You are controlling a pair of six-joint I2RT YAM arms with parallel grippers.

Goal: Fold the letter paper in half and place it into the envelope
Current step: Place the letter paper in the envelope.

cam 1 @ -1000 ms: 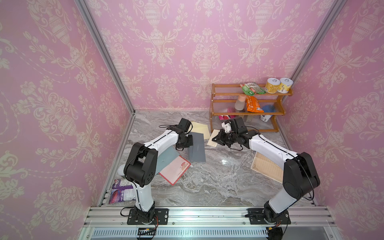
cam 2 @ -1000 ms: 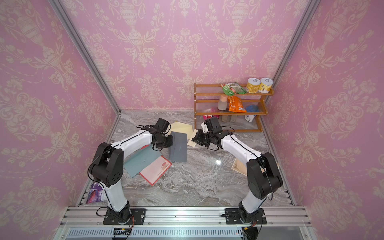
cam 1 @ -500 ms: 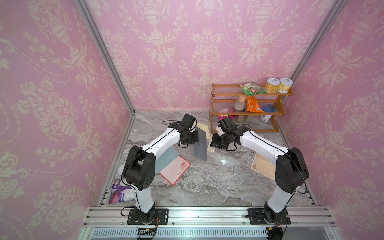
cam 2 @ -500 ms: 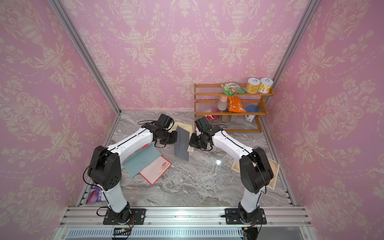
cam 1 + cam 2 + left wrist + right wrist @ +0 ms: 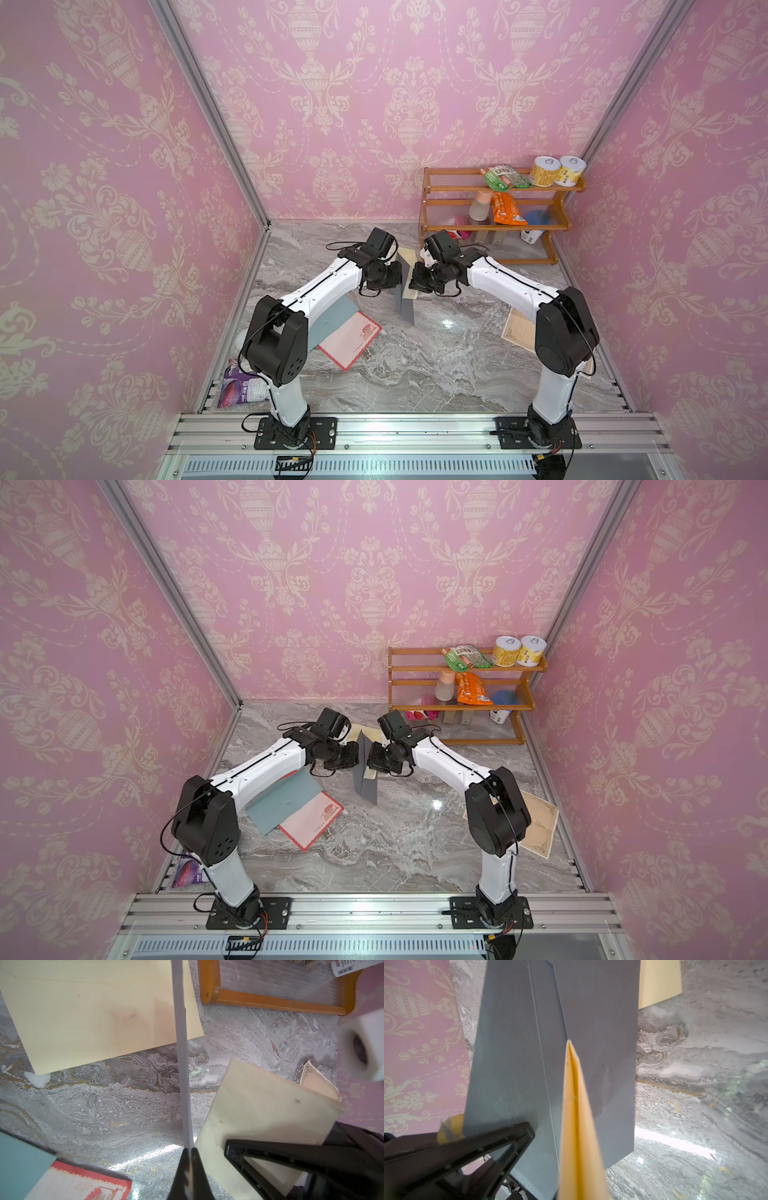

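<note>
The grey envelope (image 5: 404,297) stands upright on edge above the marble, and my left gripper (image 5: 397,277) is shut on its side. It appears edge-on as a thin grey strip (image 5: 182,1064) in the left wrist view and as a broad grey face (image 5: 519,1053) in the right wrist view. My right gripper (image 5: 415,281) is shut on the folded cream letter paper (image 5: 259,1109). The paper's leading edge (image 5: 576,1105) touches the envelope's face by a flap seam. I cannot tell if it is inside. The paper hides the right fingertips in the right wrist view.
A cream envelope (image 5: 93,1012) lies flat behind the grippers. A blue envelope (image 5: 332,318) and a red-bordered sheet (image 5: 353,340) lie under the left arm. An ornate sheet (image 5: 538,825) lies by the right arm. A wooden shelf (image 5: 494,226) stands back right, a purple packet (image 5: 241,386) front left.
The envelope went from lying flat to standing on edge in the left gripper. The right gripper swung left with the folded paper until it met the envelope.
</note>
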